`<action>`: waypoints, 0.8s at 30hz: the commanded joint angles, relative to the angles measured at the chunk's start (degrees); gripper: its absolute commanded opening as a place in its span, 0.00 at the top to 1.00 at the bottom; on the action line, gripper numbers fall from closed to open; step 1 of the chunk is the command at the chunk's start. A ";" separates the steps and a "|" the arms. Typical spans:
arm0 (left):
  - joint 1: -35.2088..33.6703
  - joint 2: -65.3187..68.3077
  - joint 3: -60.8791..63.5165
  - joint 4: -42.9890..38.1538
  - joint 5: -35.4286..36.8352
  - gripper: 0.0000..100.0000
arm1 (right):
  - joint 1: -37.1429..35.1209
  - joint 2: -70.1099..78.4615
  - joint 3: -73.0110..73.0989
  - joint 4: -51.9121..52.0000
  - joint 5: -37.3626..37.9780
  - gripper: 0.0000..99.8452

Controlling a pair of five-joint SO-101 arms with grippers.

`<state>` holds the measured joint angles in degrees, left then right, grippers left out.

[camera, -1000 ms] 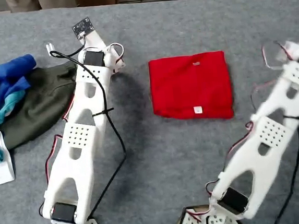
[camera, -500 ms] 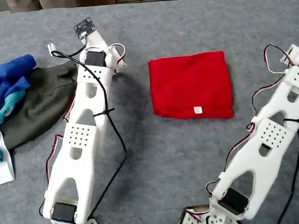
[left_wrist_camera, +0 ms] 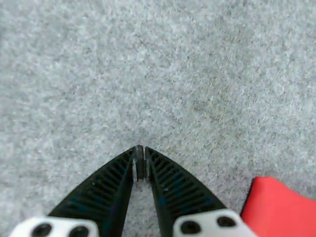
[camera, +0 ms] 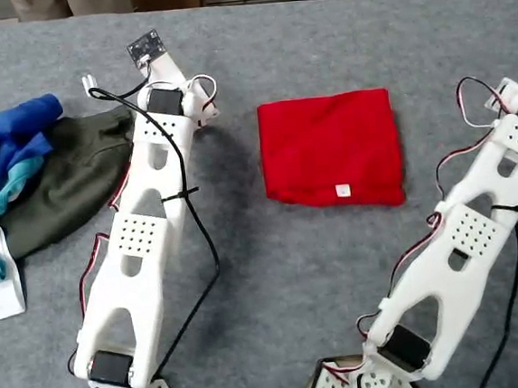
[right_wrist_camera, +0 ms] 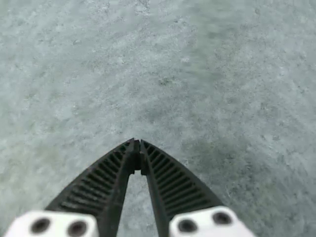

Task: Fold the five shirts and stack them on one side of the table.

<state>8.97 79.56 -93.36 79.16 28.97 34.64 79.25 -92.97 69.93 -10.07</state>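
Label (camera: 342, 190) on folded red shirt (camera: 330, 149) is white, print illegible

Your right arm (camera: 478, 211) is the one that moves. A second ago its wrist end blurs level with the far edge of the red shirt (camera: 330, 150), well off to the shirt's right. Now it is moving, still about level with the shirt's far part. Your left arm (camera: 147, 213) seems to edge a touch toward the shirt at its wrist, though the shift is too slight to be sure.
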 commanded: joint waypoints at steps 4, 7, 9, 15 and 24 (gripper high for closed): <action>1.32 -1.36 -2.55 -0.88 0.09 0.98 | -7.96 -6.46 -2.59 7.03 10.37 0.99; 1.32 -1.36 -2.55 -0.88 0.09 0.98 | -11.21 -11.91 -2.59 16.26 13.98 0.99; 1.41 -1.36 -2.55 -0.88 0.09 0.98 | -12.26 -15.87 -2.59 22.51 16.88 0.99; 1.41 -1.36 -2.55 -0.35 0.18 0.98 | -10.86 -26.15 2.15 32.70 22.86 0.99; 1.41 -1.45 -2.55 2.64 0.09 0.97 | -8.75 -64.84 58.59 32.44 30.24 0.99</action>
<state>9.67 79.56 -93.36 81.36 28.97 24.79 32.92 -56.48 101.49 17.45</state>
